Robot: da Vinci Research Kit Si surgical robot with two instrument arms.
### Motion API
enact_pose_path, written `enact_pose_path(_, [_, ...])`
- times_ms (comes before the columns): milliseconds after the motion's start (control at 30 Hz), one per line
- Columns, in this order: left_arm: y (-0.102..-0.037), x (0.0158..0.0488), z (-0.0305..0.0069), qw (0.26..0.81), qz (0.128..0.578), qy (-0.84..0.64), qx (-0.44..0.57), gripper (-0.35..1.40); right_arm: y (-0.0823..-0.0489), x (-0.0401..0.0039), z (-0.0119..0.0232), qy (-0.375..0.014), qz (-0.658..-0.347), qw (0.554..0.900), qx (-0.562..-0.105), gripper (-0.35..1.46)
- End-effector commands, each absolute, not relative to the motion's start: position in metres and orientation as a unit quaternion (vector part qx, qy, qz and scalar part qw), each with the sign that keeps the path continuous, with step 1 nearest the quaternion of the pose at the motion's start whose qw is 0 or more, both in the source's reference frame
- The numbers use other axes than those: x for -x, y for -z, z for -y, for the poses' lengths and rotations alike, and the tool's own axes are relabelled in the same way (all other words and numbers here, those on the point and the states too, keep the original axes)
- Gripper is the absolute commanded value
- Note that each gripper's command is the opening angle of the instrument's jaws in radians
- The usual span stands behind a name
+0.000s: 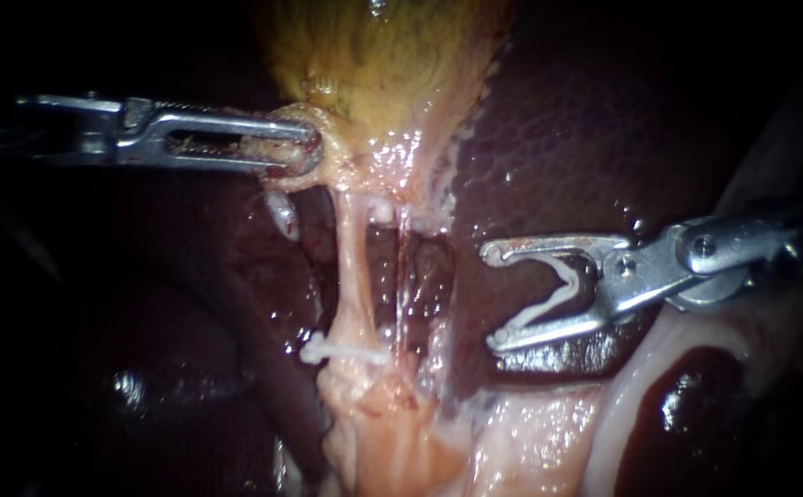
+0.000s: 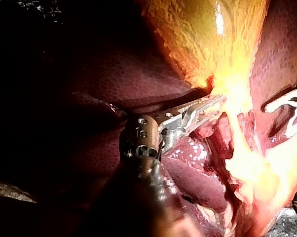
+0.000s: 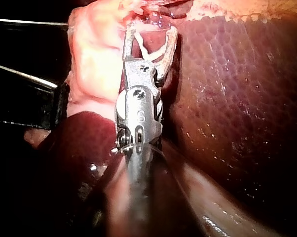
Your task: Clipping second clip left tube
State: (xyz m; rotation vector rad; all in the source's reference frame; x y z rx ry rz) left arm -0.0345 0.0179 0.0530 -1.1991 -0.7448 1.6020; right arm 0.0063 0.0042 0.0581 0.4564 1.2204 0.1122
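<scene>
Dark-red liver (image 1: 586,120) fills most of the endoscope view, its surface wet and pebbled. Against its upper part lies the yellow-green gallbladder (image 1: 383,64), narrowing to a pale neck.

From the left comes the left instrument (image 1: 305,147), lying level; its hand is clamped on the gallbladder at that neck, jaws together on the tissue. The right instrument (image 1: 492,296) comes in from the right over the liver. Its hand stands wide, yet both jaws touch the open clip (image 1: 558,290) seated between them, a white V. Its tips are near the tubes but apart from them.

Two tubes run from the neck toward a pale, fatty mass below. The left tube (image 1: 354,267) is the thicker, cream-coloured and taut. The right tube (image 1: 404,267) is thin and reddish, just beside it, between it and the right instrument.

Across the left tube's lower end, just above the fatty mass, sits a shut clip (image 1: 346,352), white and level.
</scene>
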Motion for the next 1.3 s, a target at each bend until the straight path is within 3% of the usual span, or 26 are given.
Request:
enact_pose_path(33, [-0.0528,0.0343,-0.0178,0.481,0.306,-0.657,0.492,-0.35,-0.0581,-0.0063,-0.0042,-0.052,-0.568,0.794,-0.212,0.5])
enact_pose_path(467, [-0.0472,0.0276,-0.0175,0.486,0.31,-0.651,0.493,-0.35,-0.0572,-0.0076,-0.0037,-0.049,-0.568,0.792,-0.219,0.5])
enact_pose_path(567, [-0.0471,0.0274,-0.0177,0.486,0.311,-0.65,0.494,-0.35,-0.0562,-0.009,-0.0031,-0.044,-0.573,0.787,-0.223,0.5])
enact_pose_path(867, [-0.0469,0.0277,-0.0174,0.487,0.309,-0.65,0.494,-0.35,-0.0544,-0.0143,-0.002,-0.1,-0.569,0.766,-0.28,0.5])
enact_pose_path(1300, [-0.0462,0.0282,-0.0171,0.489,0.308,-0.65,0.494,-0.35,-0.0582,-0.0187,-0.0024,-0.134,-0.557,0.763,-0.3,0.5])
